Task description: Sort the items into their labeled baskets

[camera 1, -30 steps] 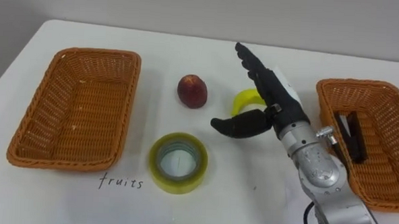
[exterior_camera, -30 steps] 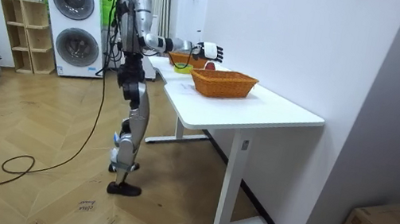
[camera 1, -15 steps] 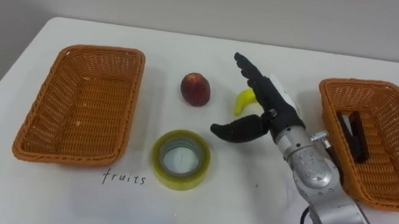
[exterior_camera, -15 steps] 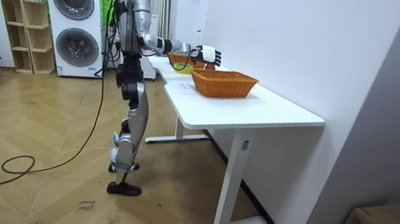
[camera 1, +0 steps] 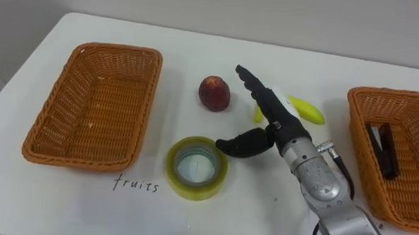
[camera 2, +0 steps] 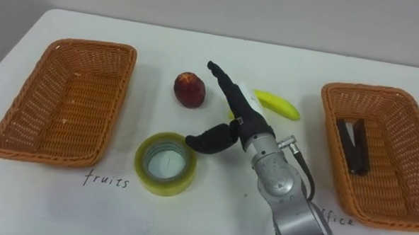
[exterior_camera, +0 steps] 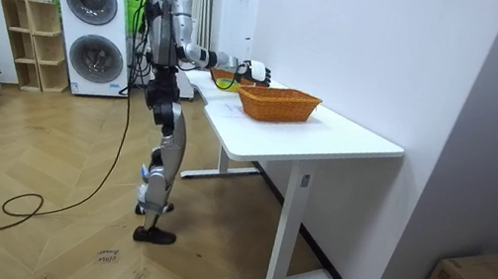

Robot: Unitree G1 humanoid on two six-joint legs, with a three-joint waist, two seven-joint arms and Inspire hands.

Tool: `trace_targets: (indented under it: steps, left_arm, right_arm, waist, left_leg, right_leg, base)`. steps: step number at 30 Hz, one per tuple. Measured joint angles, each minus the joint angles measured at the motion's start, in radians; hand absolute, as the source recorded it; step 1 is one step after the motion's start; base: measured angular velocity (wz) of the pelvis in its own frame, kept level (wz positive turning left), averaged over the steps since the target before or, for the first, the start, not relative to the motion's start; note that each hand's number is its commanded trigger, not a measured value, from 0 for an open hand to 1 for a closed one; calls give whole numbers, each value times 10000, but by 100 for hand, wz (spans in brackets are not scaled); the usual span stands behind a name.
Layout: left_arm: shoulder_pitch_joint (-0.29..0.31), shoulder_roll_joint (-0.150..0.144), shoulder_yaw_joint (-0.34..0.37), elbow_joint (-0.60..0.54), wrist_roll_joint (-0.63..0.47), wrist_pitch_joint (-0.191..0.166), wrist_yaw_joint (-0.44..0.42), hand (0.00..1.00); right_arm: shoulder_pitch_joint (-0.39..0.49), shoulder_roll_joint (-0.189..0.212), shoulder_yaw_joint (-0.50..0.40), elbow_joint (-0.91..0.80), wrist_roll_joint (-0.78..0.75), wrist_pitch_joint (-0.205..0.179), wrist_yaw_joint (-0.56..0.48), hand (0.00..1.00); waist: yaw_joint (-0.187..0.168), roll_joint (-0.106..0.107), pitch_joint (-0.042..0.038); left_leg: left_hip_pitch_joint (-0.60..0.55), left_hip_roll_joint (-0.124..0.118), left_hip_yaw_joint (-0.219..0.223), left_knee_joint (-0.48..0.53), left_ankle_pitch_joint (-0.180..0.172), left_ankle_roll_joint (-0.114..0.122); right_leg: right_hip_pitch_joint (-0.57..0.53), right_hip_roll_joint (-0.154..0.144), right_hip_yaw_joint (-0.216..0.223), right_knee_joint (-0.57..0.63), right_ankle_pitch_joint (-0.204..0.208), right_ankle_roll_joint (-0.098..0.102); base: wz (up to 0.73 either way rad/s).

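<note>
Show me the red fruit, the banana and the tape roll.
red fruit (camera 1: 214, 93), left eye view, middle of its skin.
banana (camera 1: 307, 110), left eye view, its middle.
tape roll (camera 1: 172, 167), left eye view, left rim.

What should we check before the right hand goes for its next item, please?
1. Right hand open and holding nothing: ok.
2. Peach free of the hand, nothing touching it: ok.
3. Banana in full sight: not ok, the hand hides one end.
4. Left basket, labelled for fruit, has room: ok, nothing in it.
5. Tape roll sorted: not ok, it lies on the table.
6. Right basket has room beside the black item: ok.
</note>
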Motion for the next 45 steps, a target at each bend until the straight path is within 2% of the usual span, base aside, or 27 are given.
trace_targets:
  steps: [8, 37, 45]
  left_arm:
    - [-1, -20, -4, -11, 1, 4, -1, 0]
    - [19, -177, -221, 74, 12, 15, 259, 0]
    - [-154, -177, -195, 65, -96, -5, 277, 0]
  right_arm:
    - [-28, 140, 55, 0, -414, 0, 95, 0]
    - [-45, 246, 511, 5, -1020, 36, 497, 0]
    - [-53, 266, 511, -31, -1022, 29, 249, 0]
  waist:
    - [3, 18, 13]
    - [-12, -8, 73]
    - [133, -4, 69]
  left_leg:
    - [15, 11, 10, -12, 6, -1]
    - [203, -41, -104, -62, 12, -9]
    - [190, -45, -132, -41, 16, -4]
  right_leg:
    - [82, 7, 29, -135, 0, 0]
    - [321, 9, 11, -149, 0, 0]
    - [303, 3, -3, -152, 0, 0]
  base:
    - [0]
    - [1]
    - [0]
